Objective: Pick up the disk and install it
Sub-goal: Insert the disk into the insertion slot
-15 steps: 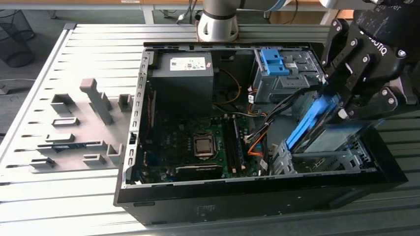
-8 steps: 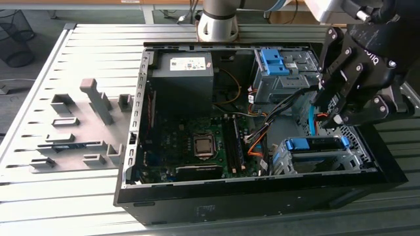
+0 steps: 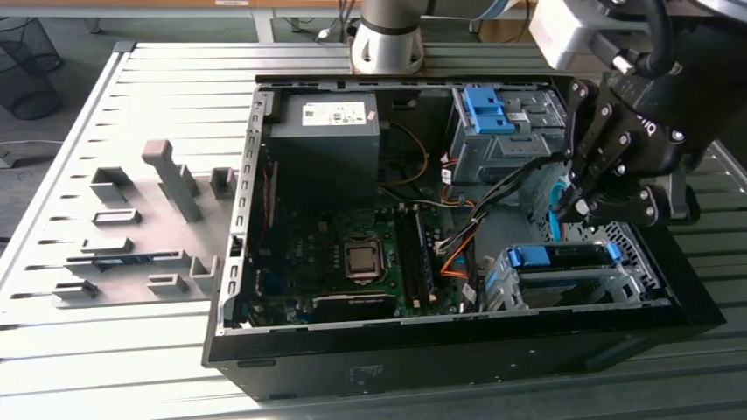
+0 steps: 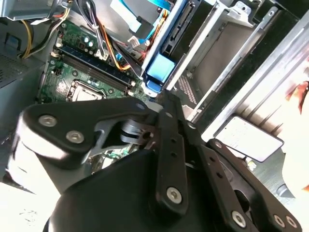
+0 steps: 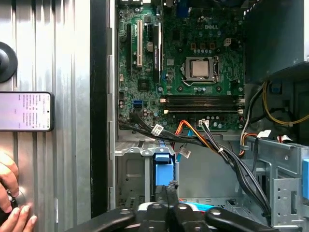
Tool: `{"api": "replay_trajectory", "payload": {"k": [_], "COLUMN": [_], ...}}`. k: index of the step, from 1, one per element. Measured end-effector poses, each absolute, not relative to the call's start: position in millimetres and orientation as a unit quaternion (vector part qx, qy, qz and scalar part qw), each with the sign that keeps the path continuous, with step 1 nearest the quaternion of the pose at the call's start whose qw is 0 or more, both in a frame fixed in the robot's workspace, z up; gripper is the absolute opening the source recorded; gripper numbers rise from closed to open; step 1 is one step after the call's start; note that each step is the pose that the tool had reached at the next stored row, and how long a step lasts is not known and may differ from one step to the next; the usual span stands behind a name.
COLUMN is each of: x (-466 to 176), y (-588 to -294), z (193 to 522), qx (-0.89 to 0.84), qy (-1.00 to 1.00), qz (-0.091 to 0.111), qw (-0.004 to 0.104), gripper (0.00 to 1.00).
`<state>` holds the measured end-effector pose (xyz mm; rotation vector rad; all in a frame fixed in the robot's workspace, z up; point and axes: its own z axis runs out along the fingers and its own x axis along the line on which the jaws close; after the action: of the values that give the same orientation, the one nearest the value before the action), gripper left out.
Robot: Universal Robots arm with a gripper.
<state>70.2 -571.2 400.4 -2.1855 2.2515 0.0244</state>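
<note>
Seating stage of the task. The disk (image 3: pixel 561 255), known by its blue frame, stands on edge in the near drive cage (image 3: pixel 502 282), at the exterior view's right inside the open computer case (image 3: pixel 467 350). It lies well apart from the motherboard (image 3: pixel 338 254) and nearer than the far drive cage (image 3: pixel 513 149), where a bare blue clip (image 3: pixel 485 109) sits. My gripper (image 3: pixel 575 210) hangs directly over the near cage. In the first wrist view its fingers (image 5: pixel 161 198) lie nearly together with a small gap between them, their tips over the end of the blue frame. Whether they nip a lip of that frame, merely press on it or do not touch it at all I cannot tell. I judge the pick-up done and the disk brought into its bay. What is left is the final seating, and the pictures do not settle whether the disk is fully home.
</note>
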Motion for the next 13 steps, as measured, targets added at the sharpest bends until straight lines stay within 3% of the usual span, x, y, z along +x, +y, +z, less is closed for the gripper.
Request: {"api": "replay_trajectory", "payload": {"k": [2, 13], "x": [70.2, 70.2], "y": [-571.2, -571.2], "z": [396.8, 382.7], "qx": [-0.697, -0.697], "qy": [0.717, 0.717], "qz": [0.008, 0.008], "qw": [0.002, 0.002], "gripper": [0.11, 0.11]}}
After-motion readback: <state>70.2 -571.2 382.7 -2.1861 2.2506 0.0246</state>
